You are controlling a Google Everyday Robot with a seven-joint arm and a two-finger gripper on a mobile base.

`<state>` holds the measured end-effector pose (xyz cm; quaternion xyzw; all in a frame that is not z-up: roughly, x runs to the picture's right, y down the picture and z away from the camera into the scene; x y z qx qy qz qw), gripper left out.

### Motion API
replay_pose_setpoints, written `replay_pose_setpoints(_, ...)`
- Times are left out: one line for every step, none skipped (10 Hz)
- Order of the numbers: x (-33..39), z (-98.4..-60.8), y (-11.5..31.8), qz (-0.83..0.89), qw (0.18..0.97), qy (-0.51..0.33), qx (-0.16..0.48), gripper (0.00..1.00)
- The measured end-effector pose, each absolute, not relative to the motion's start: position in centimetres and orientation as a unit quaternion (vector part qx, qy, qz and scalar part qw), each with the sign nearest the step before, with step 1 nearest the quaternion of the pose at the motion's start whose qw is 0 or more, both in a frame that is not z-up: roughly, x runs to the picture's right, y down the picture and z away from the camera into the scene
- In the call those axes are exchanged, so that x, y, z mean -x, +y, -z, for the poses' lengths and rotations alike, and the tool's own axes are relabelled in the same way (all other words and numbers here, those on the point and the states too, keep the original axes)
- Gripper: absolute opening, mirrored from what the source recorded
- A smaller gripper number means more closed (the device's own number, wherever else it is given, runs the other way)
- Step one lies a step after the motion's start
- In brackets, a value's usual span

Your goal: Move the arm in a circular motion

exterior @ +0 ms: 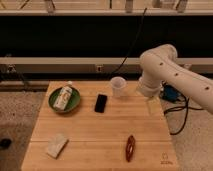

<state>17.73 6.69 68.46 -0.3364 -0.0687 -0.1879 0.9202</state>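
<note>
My arm (172, 75) enters from the right edge of the frame and bends at a bulbous white joint in the upper right, over the far right corner of the wooden table (100, 130). My gripper (152, 103) hangs below that joint, just right of the clear plastic cup (117, 86); I cannot tell how my fingers stand, and I see nothing held.

To circle well, I judge I should keep the sweep smooth and level, high enough to pass over the cup. The black phone (101, 103) lies at frame centre. The green bowl (64, 100) holding a bottle (63, 96) sits at the left. A sponge (56, 145) lies lower left and a reddish-brown object (130, 147) lower centre. The cup is the nearest hazard, so I would curve wide of it.
</note>
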Motion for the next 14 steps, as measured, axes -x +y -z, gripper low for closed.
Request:
replay_pose_setpoints(-16.9,-68.6,6.4,0.196,0.919,-0.069,0.336,0.80)
replay_pose_setpoints(-16.7,-68.8,6.2,0.201,0.917,-0.070,0.336,0.80)
replay_pose_setpoints(-16.5,-68.8,6.2,0.206,0.916,-0.070,0.336,0.80)
replay_pose_setpoints(-15.9,-68.5,6.5,0.214,0.914,-0.073,0.336,0.80)
replay_pose_setpoints(-14.8,-68.6,6.3,0.221,0.913,-0.076,0.336,0.80)
replay_pose_setpoints(-13.7,-68.7,6.0,0.229,0.911,-0.079,0.334,0.80)
replay_pose_setpoints(-12.9,-68.8,5.9,0.236,0.909,-0.080,0.335,0.80)
replay_pose_setpoints(-12.7,-68.8,5.8,0.241,0.907,-0.082,0.335,0.80)
replay_pose_setpoints(-12.7,-68.8,5.9,0.246,0.906,-0.081,0.335,0.80)
replay_pose_setpoints(-12.5,-68.7,6.0,0.252,0.905,-0.082,0.334,0.80)
replay_pose_setpoints(-12.2,-68.6,5.9,0.259,0.903,-0.082,0.331,0.80)
replay_pose_setpoints(-11.6,-68.3,5.9,0.266,0.902,-0.084,0.328,0.80)
replay_pose_setpoints(-11.0,-68.1,6.0,0.273,0.901,-0.086,0.327,0.80)
replay_pose_setpoints(-10.3,-67.7,6.4,0.281,0.898,-0.088,0.325,0.80)
